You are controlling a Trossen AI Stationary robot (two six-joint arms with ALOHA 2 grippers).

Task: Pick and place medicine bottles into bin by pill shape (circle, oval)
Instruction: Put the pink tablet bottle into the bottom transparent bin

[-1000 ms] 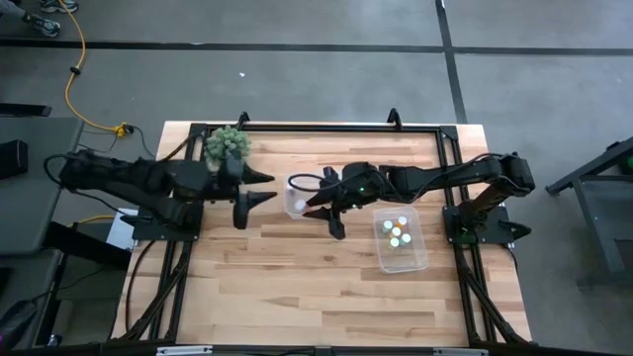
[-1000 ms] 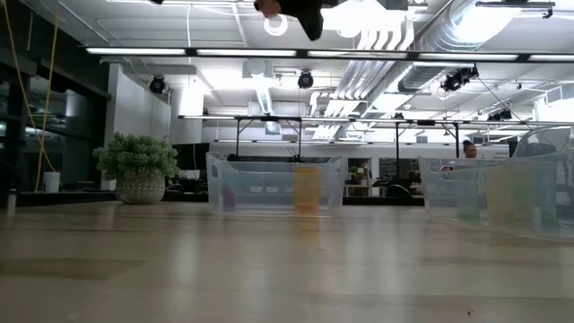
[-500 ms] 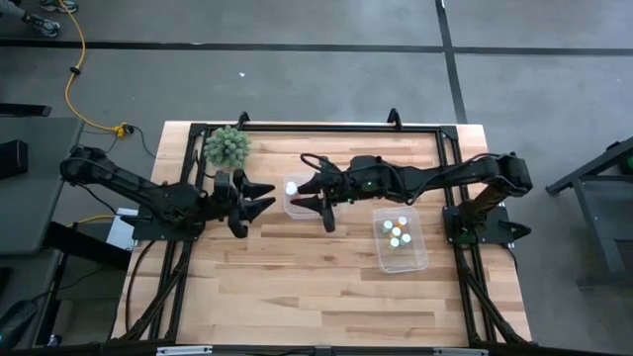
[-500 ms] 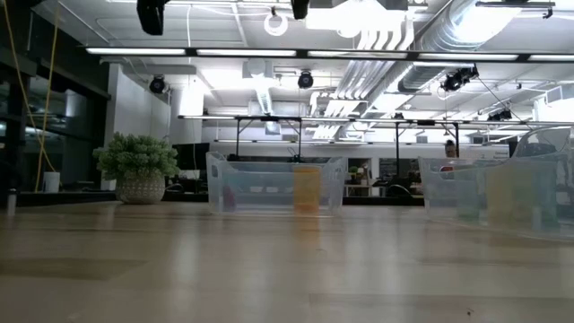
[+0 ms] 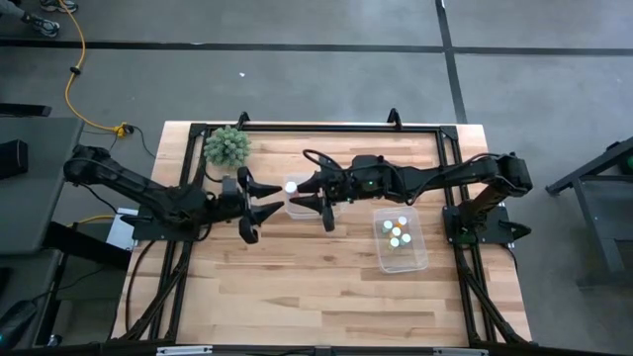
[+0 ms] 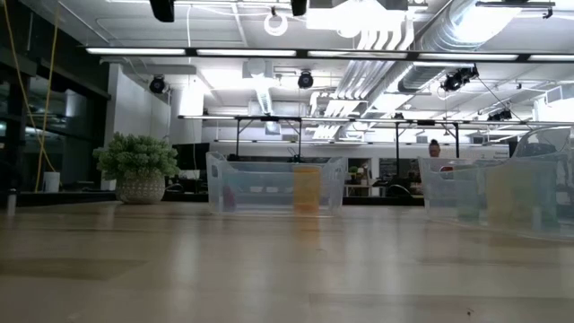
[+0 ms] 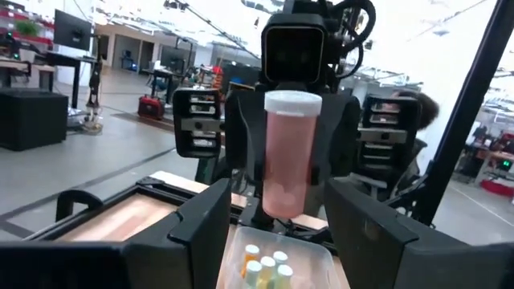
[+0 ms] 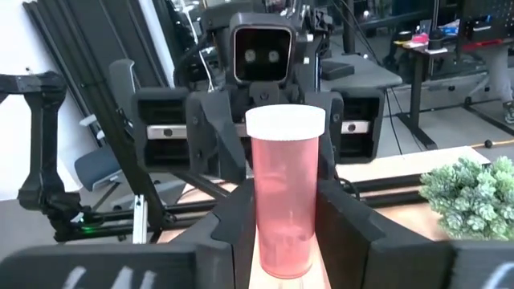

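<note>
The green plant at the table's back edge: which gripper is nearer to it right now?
Left. The left gripper hangs just in front of the plant; the right gripper, holding a bottle, is farther along toward the table's middle.

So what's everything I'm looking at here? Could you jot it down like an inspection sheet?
Surface: wooden table, black frame around it.
Job's things: pink bottle with white cap held upright in the air; several small bottles in the clear bin on the right; another clear bin mid-table.
Clutter: green plant.
Grippers: right end effector shut on the bottle; left end effector open, facing it.
Cables: yellow cable on floor.
Surroundings: grey floor, workshop beyond.
</note>
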